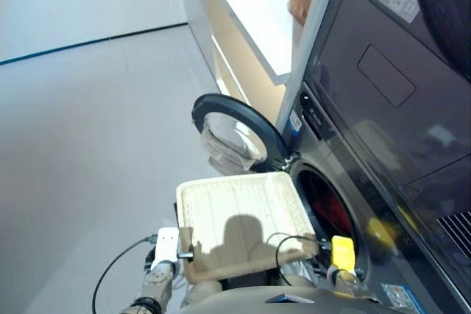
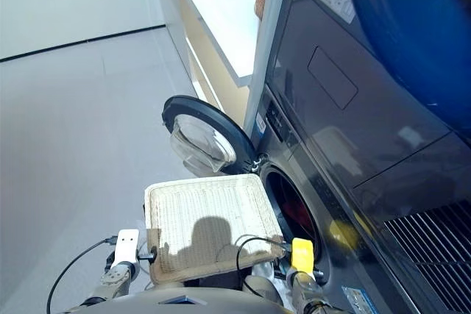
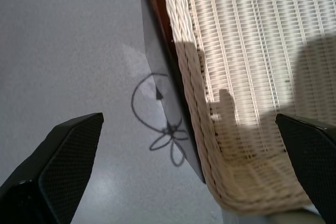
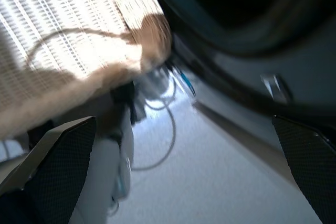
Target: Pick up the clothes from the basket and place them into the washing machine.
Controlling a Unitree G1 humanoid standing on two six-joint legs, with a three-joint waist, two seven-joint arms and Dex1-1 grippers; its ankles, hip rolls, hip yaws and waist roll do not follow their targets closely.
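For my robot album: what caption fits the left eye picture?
Empty basket beside the washing machine with its door open.

grey floor (image 1: 88, 152) — washing machine (image 1: 368, 204) on it

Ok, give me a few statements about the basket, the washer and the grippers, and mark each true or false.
1. The basket holds no clothes. True.
2. The washing machine has its door shut. False: the door stands open.
3. The left gripper is clamped on a garment. False: it is open and holds nothing.
4. Something red shows inside the drum. True.
5. The right gripper is open. True.
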